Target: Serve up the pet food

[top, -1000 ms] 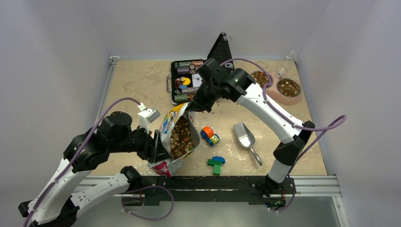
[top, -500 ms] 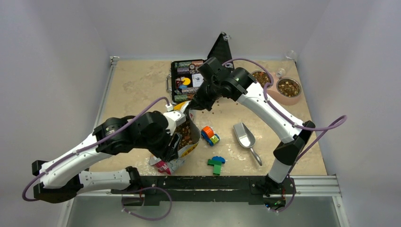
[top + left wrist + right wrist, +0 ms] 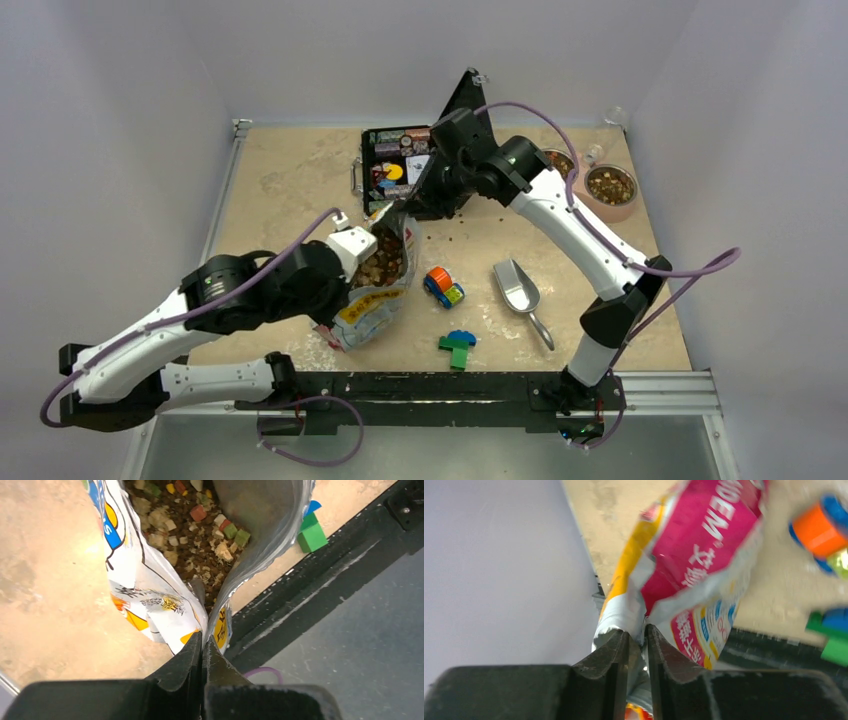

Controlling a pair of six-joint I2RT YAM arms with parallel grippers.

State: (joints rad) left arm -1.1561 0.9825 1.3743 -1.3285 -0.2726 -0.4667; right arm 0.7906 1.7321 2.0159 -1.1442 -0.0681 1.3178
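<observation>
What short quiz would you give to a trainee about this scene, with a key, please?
1. True or false: the metal scoop lies inside the bag.
2. What do the jaws of the left gripper pinch? A) the bag's edge B) the scoop C) nothing
3. Fill in: pet food shows in the open bag and in the pink ____ at the far right.
Key: 1 false, the scoop lies on the table; 2 A; 3 bowl.

Toy car (image 3: 444,287), building blocks (image 3: 458,348) and stickered case (image 3: 393,172) lie apart.
</observation>
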